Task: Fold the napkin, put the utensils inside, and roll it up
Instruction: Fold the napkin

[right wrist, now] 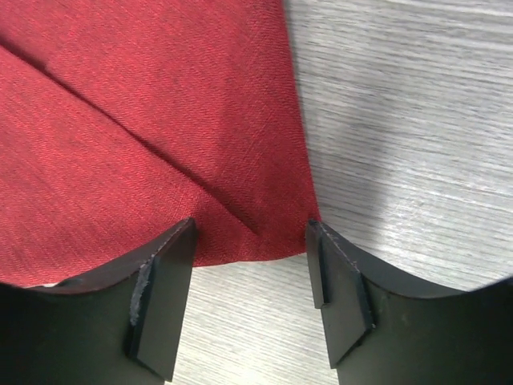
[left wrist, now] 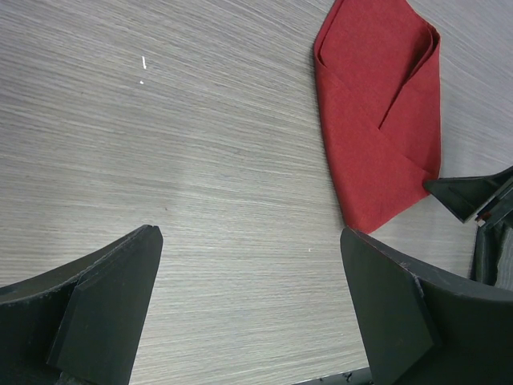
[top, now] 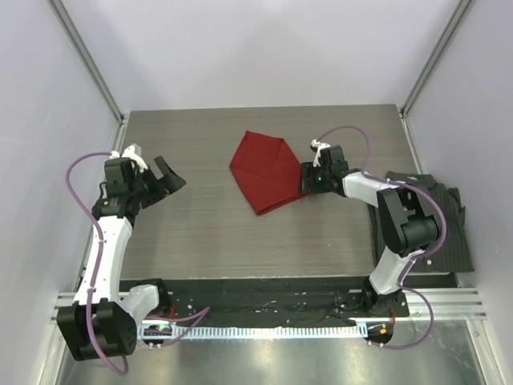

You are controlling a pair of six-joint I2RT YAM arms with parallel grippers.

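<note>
The napkin [top: 267, 170] is a deep-red cloth lying flat on the grey table, folded into a pointed shape with overlapping flaps. It also shows in the left wrist view as the napkin [left wrist: 377, 120] and fills the upper left of the right wrist view as the napkin [right wrist: 144, 120]. My right gripper [top: 305, 178] is at its right corner. Its jaws are open, and the cloth's edge lies just between the tips of the right gripper [right wrist: 250, 228], not pinched. My left gripper [top: 170, 178] hangs wide open over bare table left of the cloth, the left gripper [left wrist: 248, 233] holding nothing. The utensils are out of view.
A dark pinstriped cloth [top: 437, 216] lies crumpled at the table's right edge, beside the right arm. Metal frame posts [top: 96, 72] and white walls close in the table on both sides. The right gripper's fingertip [left wrist: 473, 192] shows at the right of the left wrist view.
</note>
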